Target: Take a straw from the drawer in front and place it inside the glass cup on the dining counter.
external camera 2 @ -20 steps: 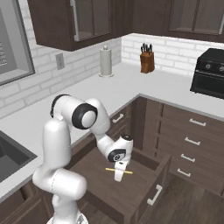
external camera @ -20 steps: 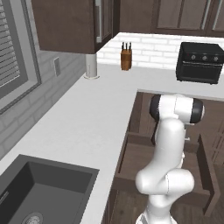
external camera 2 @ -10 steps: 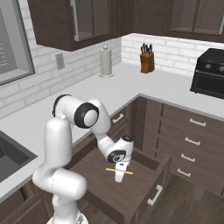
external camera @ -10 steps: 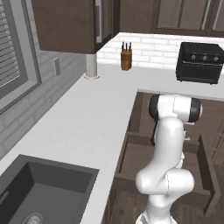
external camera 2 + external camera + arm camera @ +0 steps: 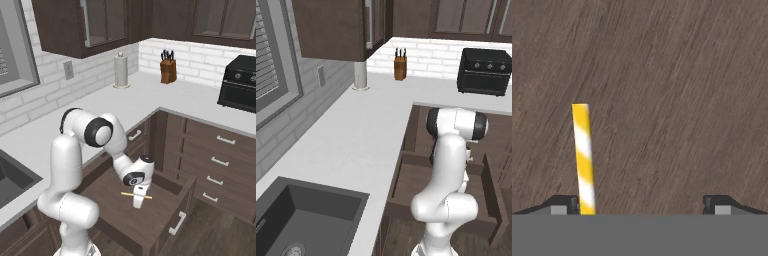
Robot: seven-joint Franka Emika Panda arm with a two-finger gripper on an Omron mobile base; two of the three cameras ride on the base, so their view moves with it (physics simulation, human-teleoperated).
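**Open gripper low over the straw in the pulled-out drawer**

While you look down the hand view, you see the two fingertips (image 5: 562,204) set wide apart at the bottom edge, with the brown wood floor of the drawer (image 5: 672,90) spread behind them. The straw (image 5: 584,157), striped yellow and white, lies flat on that floor and runs from just beside the left fingertip away up the picture, leaning slightly. The straw sits between the jaws; they are released and grasp nothing.

From the right base view you find the gripper (image 5: 138,192) pointing straight down inside the drawer, its tips right at the straw, which lies as a thin yellow line across the drawer floor beneath the hand. The drawer stands pulled well out from the cabinet, its silver bar handle (image 5: 177,223) on the front panel facing the floor side.

From the left base view the white arm (image 5: 451,165) bends down into the same open drawer and hides the hand. On the white worktop (image 5: 351,145) behind stand a knife block (image 5: 400,66), a paper-towel roll (image 5: 360,75) and a black oven (image 5: 485,71); a dark sink (image 5: 301,220) sits at the near left.
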